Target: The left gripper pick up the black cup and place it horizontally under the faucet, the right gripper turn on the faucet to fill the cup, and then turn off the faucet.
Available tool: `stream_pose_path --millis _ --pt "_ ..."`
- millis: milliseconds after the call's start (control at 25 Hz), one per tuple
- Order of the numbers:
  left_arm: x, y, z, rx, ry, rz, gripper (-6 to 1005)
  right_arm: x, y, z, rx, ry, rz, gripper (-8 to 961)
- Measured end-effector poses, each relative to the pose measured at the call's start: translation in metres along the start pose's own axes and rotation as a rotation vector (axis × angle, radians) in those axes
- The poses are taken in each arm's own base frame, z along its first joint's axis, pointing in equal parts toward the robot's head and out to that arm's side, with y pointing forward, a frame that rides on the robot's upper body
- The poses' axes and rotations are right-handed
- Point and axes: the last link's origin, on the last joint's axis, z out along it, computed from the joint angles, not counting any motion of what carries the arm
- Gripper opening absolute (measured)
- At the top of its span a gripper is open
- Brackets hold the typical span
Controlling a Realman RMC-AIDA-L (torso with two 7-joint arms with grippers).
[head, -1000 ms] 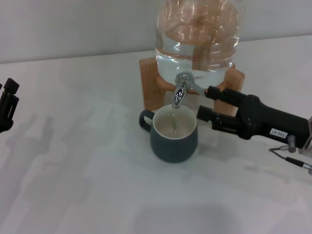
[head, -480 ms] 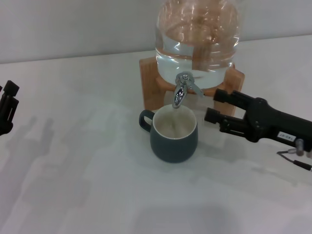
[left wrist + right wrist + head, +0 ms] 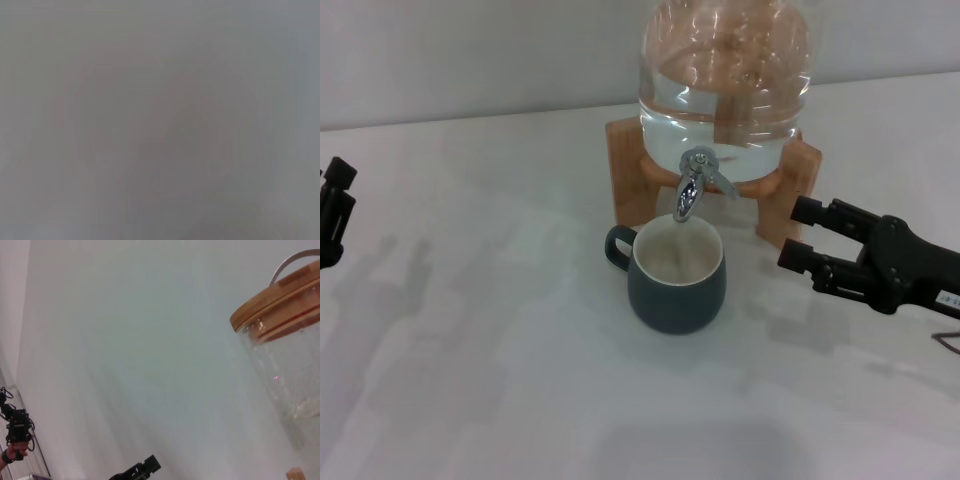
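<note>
The black cup (image 3: 677,280) stands upright on the white table, its handle toward my left, directly below the faucet (image 3: 690,190) of the clear glass jar (image 3: 725,80). The cup's cream inside looks filled with water. The faucet's thin lever points toward my right. My right gripper (image 3: 800,235) is open and empty, at the right of the cup and apart from the lever. My left gripper (image 3: 332,210) is at the far left edge of the table, away from the cup; it also shows far off in the right wrist view (image 3: 137,470). The left wrist view shows only plain grey.
The jar rests on a wooden stand (image 3: 628,170) behind the cup. Its wooden lid (image 3: 280,297) shows in the right wrist view. A grey wall rises behind the table. A hand with a dark device (image 3: 16,432) shows at one edge of the right wrist view.
My right gripper has drawn back to the right, away from the faucet lever. The thin stream into the cup no longer shows. The left arm has barely moved.
</note>
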Motion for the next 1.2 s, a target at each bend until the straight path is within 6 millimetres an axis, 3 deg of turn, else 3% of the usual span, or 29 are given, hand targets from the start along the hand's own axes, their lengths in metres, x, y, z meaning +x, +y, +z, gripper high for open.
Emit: stream_pose_path --millis 400,1200 --pt "0.020 0.000 -0.022 -0.027 0.130 0.008 447 0.004 0.002 -0.002 0.011 -0.005 0.005 842" --pt "0.021 -0.003 -0.028 -0.011 0.137 0.008 490 0.011 0.009 0.011 -0.028 0.008 0.023 842"
